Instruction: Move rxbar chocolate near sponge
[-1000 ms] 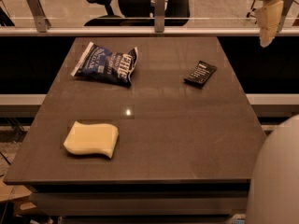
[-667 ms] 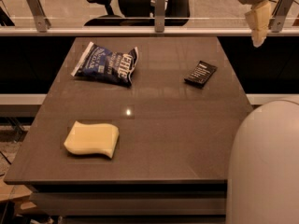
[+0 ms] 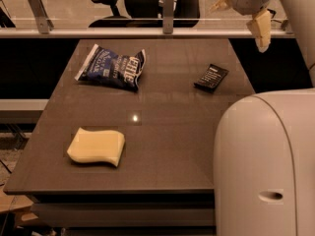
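Note:
The rxbar chocolate [image 3: 211, 77] is a small flat black bar with white lettering, lying on the right side of the dark table [image 3: 167, 146]. The sponge [image 3: 96, 146] is a pale yellow wavy foam block near the table's front left. My gripper [image 3: 238, 26] hangs in the air above the table's far right corner, up and to the right of the bar. Its pale fingers [image 3: 261, 29] are spread apart and hold nothing.
A dark blue crinkled chip bag [image 3: 112, 67] lies at the table's back left. The arm's white body [image 3: 266, 166] fills the lower right and hides the table's front right corner. A railing [image 3: 147, 32] and office chairs stand behind the table.
The gripper has shifted left and slightly down toward the table's far right corner. The arm's white body has swung further into the lower right. The bar, sponge and bag have not moved.

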`<action>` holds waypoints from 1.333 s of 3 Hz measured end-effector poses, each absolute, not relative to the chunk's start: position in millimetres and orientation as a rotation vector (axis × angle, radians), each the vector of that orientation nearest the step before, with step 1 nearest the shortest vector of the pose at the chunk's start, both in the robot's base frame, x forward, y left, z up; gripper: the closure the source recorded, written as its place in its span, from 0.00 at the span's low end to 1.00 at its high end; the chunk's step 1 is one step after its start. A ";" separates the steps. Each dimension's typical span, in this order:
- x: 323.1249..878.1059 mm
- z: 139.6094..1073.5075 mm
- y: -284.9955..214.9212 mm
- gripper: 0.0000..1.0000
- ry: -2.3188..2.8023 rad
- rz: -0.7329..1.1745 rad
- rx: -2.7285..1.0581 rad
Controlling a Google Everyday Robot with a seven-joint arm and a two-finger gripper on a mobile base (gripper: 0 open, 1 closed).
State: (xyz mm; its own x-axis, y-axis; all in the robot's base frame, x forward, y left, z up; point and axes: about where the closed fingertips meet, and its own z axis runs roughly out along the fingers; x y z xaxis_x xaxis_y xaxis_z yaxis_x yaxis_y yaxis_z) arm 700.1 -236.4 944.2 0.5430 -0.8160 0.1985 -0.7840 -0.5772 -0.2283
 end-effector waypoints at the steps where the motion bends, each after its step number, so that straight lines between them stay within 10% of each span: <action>1: 704.7 925.5 -238.5 0.00 1.343 -0.387 -2.696; 4: 717.4 886.1 -222.6 0.00 1.228 -0.261 -2.669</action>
